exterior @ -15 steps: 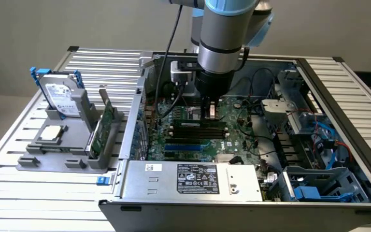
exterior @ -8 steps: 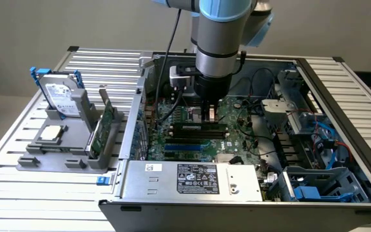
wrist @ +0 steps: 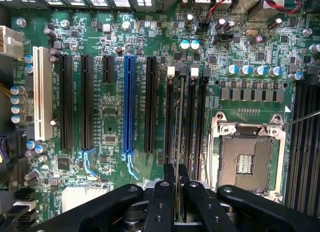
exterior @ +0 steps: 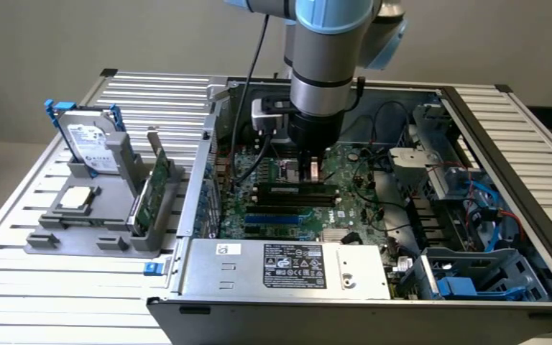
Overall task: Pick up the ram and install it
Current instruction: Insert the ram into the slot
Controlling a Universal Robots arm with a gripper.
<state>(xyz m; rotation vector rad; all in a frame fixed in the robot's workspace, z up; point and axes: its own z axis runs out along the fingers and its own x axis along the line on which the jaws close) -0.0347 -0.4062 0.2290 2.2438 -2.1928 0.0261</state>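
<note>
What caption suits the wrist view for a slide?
Gripper holds the ram edge-on at the memory slots beside the empty processor socket.

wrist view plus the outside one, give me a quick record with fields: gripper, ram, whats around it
gripper: shut on the ram, down inside the open computer case
ram: held edge-on between the fingers, over the black memory slots
seated: cannot tell
beside slots: empty cpu socket
motherboard: green, one blue slot
outside case: grey holder on the exterior view's left, with hard drive and expansion card
</note>
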